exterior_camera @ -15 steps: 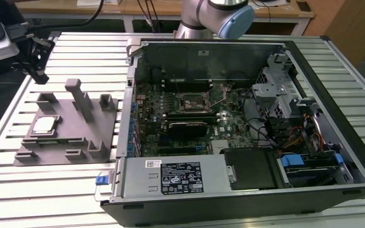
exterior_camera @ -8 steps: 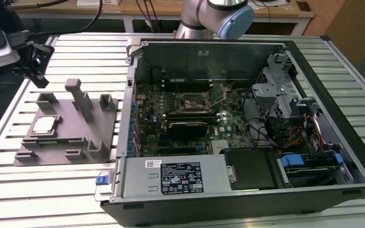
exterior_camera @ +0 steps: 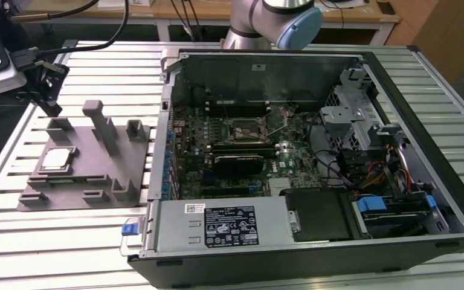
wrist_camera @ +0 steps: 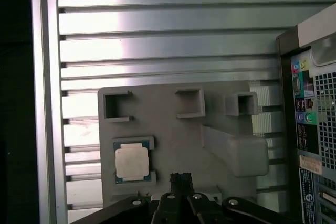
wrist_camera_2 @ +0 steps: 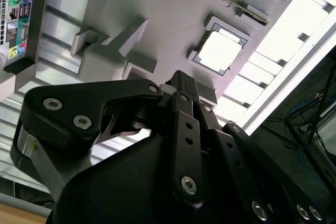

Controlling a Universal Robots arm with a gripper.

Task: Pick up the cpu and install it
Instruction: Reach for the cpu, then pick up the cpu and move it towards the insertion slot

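Observation:
The cpu is a small silver-topped square chip lying flat in a recess of the grey fixture plate, on the exterior view's left. Both wrist views show the cpu from above, still seated in its pocket. My gripper hangs in the air above the far end of the fixture, apart from the chip. Its dark fingers are together and hold nothing. The metal-framed socket sits on the motherboard inside the open computer case.
The open computer case lies on the ribbed aluminium table, to the exterior view's right of the fixture. Grey posts rise from the fixture near the chip. The case's rear ports border the fixture.

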